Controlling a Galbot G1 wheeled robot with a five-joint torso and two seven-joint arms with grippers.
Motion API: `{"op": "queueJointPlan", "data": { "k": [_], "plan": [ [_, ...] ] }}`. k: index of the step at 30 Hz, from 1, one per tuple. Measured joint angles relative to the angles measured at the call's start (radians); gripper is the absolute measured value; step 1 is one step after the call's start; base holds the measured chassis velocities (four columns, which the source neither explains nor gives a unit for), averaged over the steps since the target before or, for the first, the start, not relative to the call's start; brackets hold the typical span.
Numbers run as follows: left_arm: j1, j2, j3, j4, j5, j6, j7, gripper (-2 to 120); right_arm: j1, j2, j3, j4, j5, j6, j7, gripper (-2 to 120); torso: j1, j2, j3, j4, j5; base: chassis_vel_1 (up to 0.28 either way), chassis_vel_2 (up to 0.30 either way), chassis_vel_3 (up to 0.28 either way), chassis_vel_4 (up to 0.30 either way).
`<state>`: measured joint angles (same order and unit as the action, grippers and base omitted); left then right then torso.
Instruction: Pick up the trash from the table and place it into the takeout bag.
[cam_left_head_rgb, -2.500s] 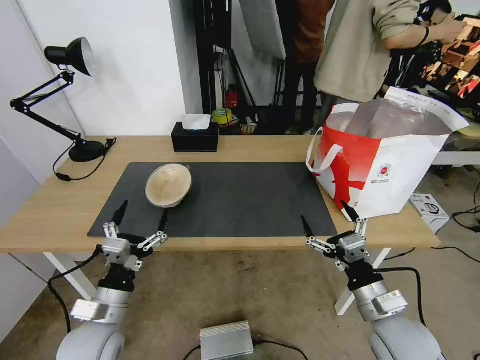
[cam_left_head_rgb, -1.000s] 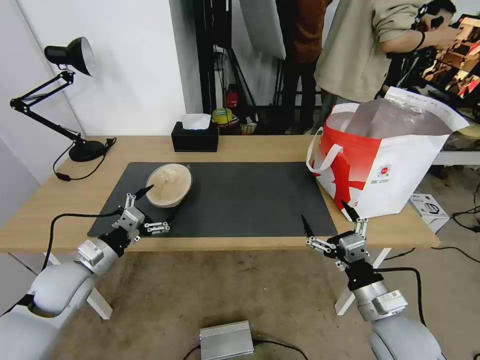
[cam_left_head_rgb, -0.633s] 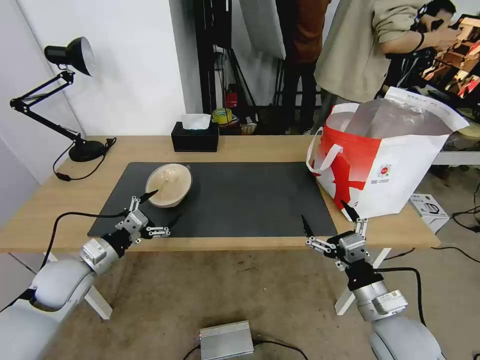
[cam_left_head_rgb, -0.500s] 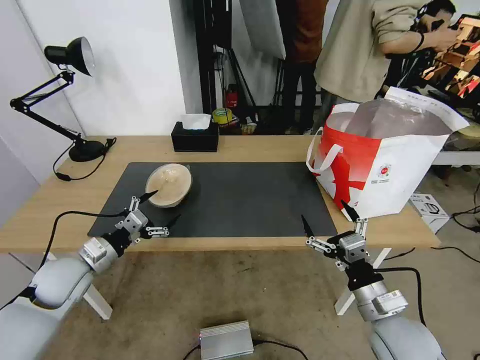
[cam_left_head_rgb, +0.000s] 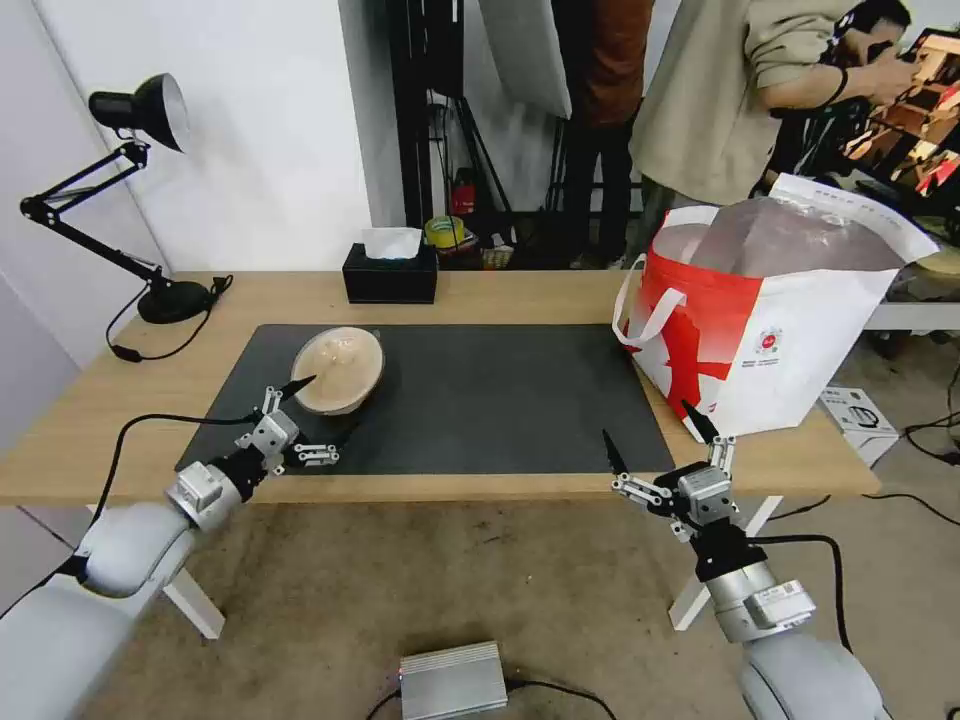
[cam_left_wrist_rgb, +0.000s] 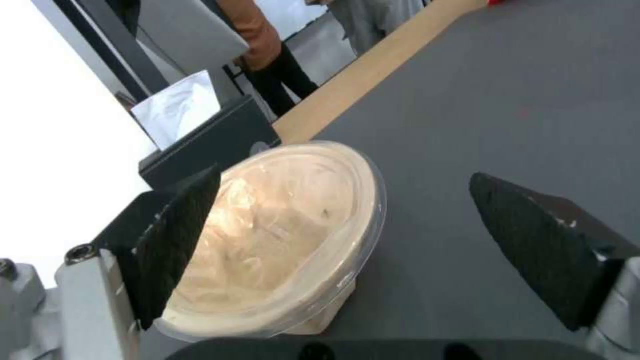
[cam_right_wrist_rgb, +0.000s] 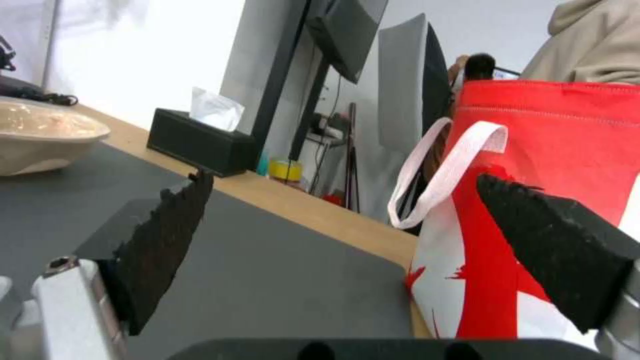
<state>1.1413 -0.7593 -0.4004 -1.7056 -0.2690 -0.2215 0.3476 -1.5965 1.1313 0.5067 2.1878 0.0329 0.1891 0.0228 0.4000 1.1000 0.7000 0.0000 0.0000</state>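
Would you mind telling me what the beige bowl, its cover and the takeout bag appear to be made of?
The beige bowl looks like matte moulded paper pulp or fibre, judging by its dull, opaque wall. Its cover seems to be thin clear plastic: glossy, with a transparent rim. The takeout bag appears to be a coated woven or non-woven fabric, red and white, with a silvery foil-like lining and white webbing handles.

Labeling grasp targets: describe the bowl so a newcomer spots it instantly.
On the light-wood table, find the dark grey mat; the beige bowl sits near its far left corner, before the open left gripper. Unlike the black tissue box behind it, it is round, pale and clear-lidded.
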Motion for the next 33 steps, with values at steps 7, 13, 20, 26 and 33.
{"op": "queueJointPlan", "data": {
  "k": [7,13,20,26,33],
  "plan": [
    [-0.045,-0.001,0.056,0.031,0.004,-0.005,-0.017,100,0.0,0.0,0.0,0.0,0.0,0.0,0.0,100,0.0,0.0,0.0,0.0,0.0,0.0,0.0,0.0,0.0],
    [-0.088,-0.001,0.097,0.062,0.011,-0.008,-0.023,100,0.0,0.0,0.0,0.0,0.0,0.0,0.0,100,0.0,0.0,0.0,-0.0001,0.0,0.0,0.0,0.0,0.0],
    [-0.136,-0.004,0.144,0.101,0.013,-0.009,-0.024,100,0.0,0.0,0.0,0.0,0.0,0.0,0.0,100,0.0,0.0,0.0,-0.0001,0.0,0.0,0.0,0.0,0.0],
    [-0.158,-0.005,0.165,0.125,0.015,-0.01,-0.024,100,0.0,0.0,0.0,0.0,0.0,0.0,0.0,100,0.0,0.0,0.0,0.0,0.0,0.0,0.0,0.0,0.0],
    [-0.204,-0.003,0.194,0.177,0.019,-0.009,-0.023,100,0.0,0.0,0.0,0.0,0.0,0.0,0.0,100,0.0,0.0,0.0,-0.0001,0.0,0.0,0.0,0.0,0.0]
  ]
}}
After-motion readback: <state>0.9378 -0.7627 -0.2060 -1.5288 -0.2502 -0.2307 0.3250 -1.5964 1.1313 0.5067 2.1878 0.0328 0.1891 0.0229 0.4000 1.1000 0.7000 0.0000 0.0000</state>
